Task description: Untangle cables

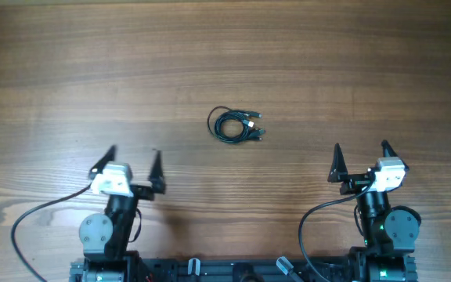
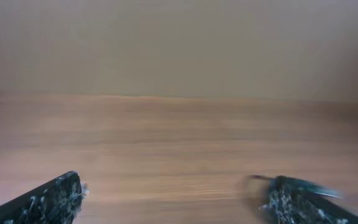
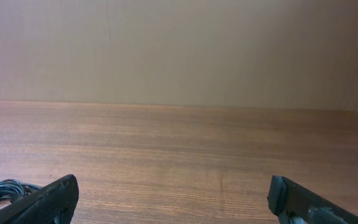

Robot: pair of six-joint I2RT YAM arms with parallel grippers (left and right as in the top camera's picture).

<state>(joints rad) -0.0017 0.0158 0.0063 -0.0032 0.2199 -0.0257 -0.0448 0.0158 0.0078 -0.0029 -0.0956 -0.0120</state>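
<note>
Both arms sit at the near edge of the desk point(image 1: 225, 47), the left one toward the near-left corner and the right one toward the near-right corner. A thick dark lead point(image 1: 30, 221) loops off each arm along that edge.

Your left claw point(image 1: 134, 153) is spread wide and grips nothing. Its wrist view is blurred and shows only wood grain between the two fingers point(image 2: 55, 199). Your right claw point(image 1: 361, 146) is spread just as wide and is likewise empty.

Farther in, about mid-desk and between the lines of the two claws, the cables point(image 1: 237, 125) lie as one small coiled bundle. The plug ends are on its right side, and it is well apart from both claws. In your right wrist view the coil shows at the lower left corner, past the left finger.

Beyond the far edge, both wrist views show a plain beige wall point(image 3: 179, 50).
</note>
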